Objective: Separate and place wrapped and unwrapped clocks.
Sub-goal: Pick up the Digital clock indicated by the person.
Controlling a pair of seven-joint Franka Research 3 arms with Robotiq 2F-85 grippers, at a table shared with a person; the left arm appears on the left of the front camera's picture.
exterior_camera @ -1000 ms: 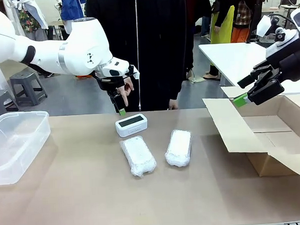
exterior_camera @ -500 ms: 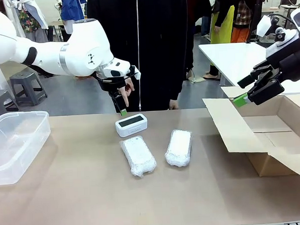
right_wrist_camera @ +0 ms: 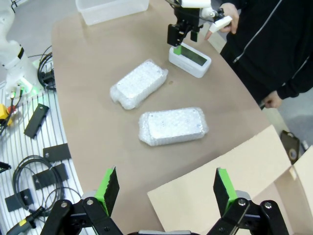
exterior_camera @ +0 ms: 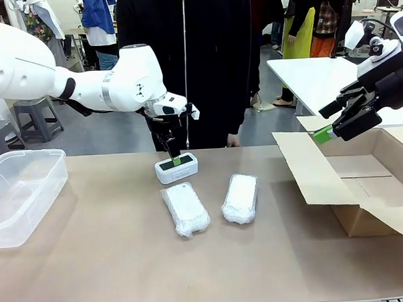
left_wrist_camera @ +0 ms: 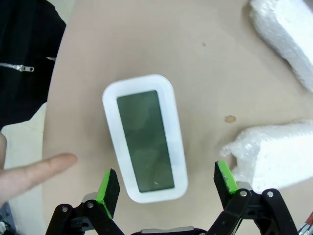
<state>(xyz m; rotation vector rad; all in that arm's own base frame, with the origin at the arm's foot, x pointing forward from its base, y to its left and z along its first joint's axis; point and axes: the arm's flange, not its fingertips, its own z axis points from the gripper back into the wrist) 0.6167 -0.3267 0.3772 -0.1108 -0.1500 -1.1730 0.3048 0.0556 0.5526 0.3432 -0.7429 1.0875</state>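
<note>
Left wrist view: your open, empty left gripper [left_wrist_camera: 166, 185] hovers over the bare white rectangular clock [left_wrist_camera: 145, 138]; lower, then close.

left gripper [exterior_camera: 174, 157] | moved right and down since a second ago | now over bare clock [exterior_camera: 176, 168], fingers [left_wrist_camera: 108, 188] astride it

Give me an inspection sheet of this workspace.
Surface: brown table, one small spot.
Job's things: bare clock face up, far side; left wrapped clock and right wrapped clock apart, nearer the robot; clear tub left, open cardboard box right.
Clutter: black parts on the side bench.
Grippers: left gripper open over the bare clock; right gripper open, empty, above the box flap.
Cables: loose coils on the bench.
Surroundings: person in black opposite, hand pointing beside the clock.
</note>
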